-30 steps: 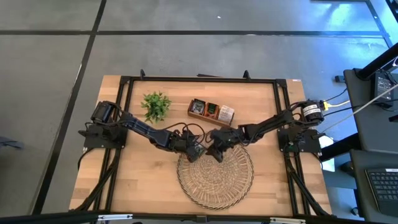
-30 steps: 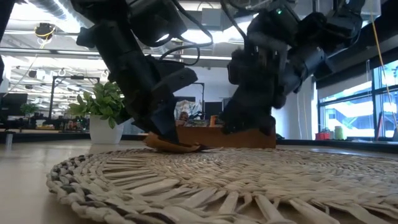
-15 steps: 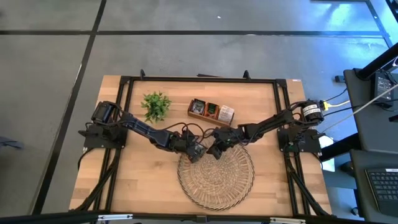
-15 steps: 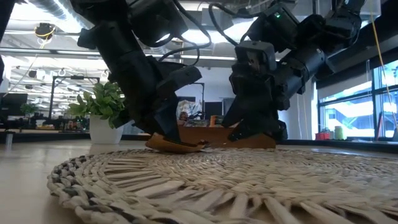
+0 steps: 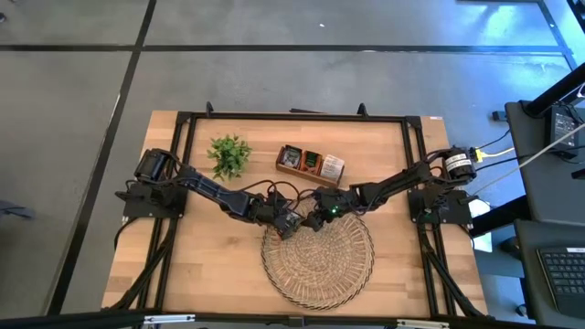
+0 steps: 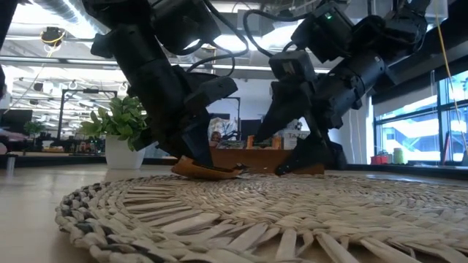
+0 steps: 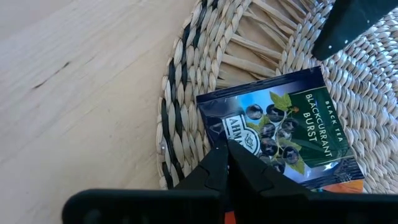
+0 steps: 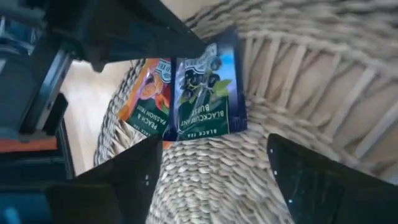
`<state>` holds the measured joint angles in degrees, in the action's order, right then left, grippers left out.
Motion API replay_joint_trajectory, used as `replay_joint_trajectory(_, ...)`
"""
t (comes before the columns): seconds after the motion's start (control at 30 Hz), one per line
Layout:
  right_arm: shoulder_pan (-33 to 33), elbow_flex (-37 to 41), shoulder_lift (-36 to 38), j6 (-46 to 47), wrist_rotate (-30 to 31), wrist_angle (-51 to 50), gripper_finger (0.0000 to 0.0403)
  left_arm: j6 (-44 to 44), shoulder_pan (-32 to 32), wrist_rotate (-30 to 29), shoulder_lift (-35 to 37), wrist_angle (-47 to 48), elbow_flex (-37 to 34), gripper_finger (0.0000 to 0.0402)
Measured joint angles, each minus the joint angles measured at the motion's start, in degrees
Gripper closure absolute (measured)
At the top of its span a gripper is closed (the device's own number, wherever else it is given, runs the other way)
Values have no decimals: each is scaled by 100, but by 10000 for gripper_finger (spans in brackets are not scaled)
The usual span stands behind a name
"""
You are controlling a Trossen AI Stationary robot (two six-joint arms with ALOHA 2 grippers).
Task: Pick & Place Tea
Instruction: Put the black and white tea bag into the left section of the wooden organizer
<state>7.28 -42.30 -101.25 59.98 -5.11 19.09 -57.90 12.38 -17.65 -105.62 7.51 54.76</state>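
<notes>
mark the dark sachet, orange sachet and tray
dark sachet [image 7: 283, 134]: left wrist view, wrapper's middle.
orange sachet [image 8: 149, 99]: right wrist view, printed face.
tray [image 5: 320, 265]: high view, bare weave.

Wooden table [image 5: 210, 265] inside a black frame, grey floor around. Round woven tray [image 5: 317, 259] on the near middle of the table. Both arms reach inward and meet at the tray's far rim: left gripper [image 5: 291, 224] over the rim's left part, right gripper [image 5: 316, 219] just beside it, a green light on its wrist. Finger detail not readable from above. Green plant [image 5: 228, 154] toward the far left. Wooden box [image 5: 310, 164] with sachets beside it, toward centre. Desk, cables, keyboard off right.
</notes>
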Motion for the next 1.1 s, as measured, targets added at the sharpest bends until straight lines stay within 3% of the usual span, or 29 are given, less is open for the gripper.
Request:
replay_joint_trajectory(0.7, 79, -65, -171, 702, 115, 121, 99, -18, 2, -62, -107, -326, -2, 399)
replay_joint_trajectory(1.1, -36, -533, -590, 311, -132, 110, 114, 1, 76, -91, -120, -307, 0, 399)
